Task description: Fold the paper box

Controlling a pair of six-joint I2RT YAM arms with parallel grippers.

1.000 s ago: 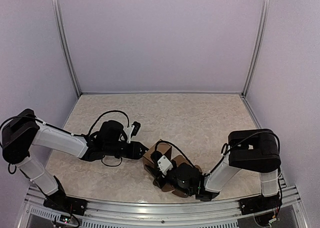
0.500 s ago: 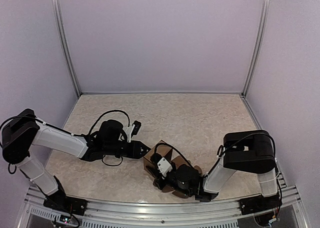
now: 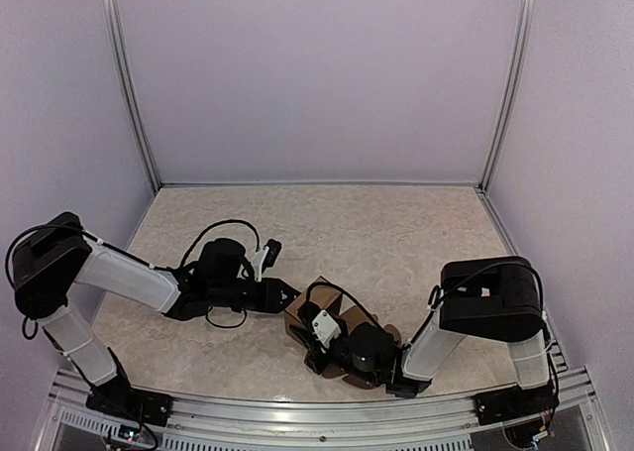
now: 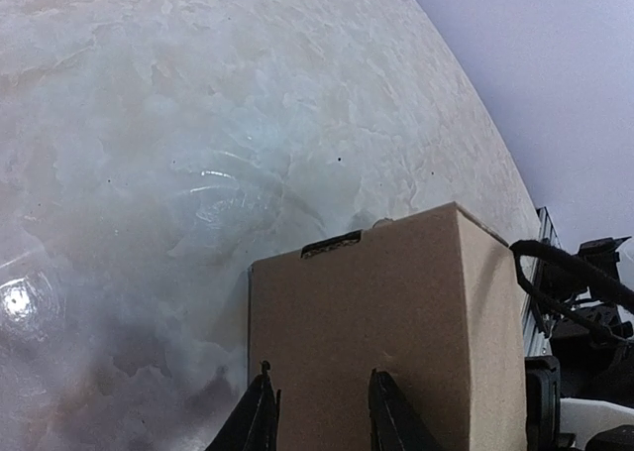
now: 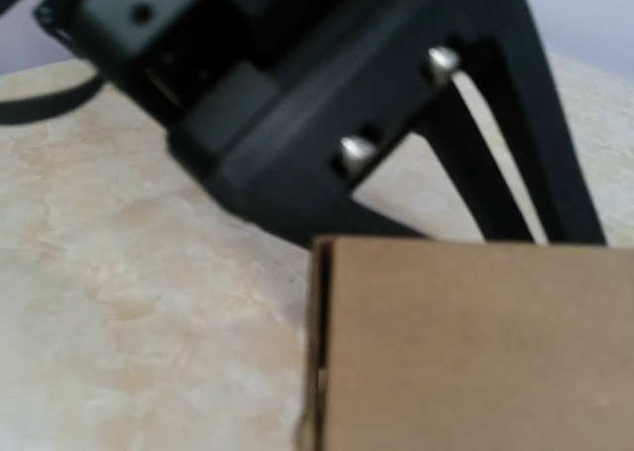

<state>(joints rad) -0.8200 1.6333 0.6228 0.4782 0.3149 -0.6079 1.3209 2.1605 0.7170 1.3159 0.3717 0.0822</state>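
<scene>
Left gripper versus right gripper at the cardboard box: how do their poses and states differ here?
The left gripper reaches the paper box from its left on a stretched arm; the right gripper from the near side on an arm folded low. The left gripper's fingers show apart against a box wall; the right gripper's are out of sight, state unclear. Both sit close against the box.
</scene>
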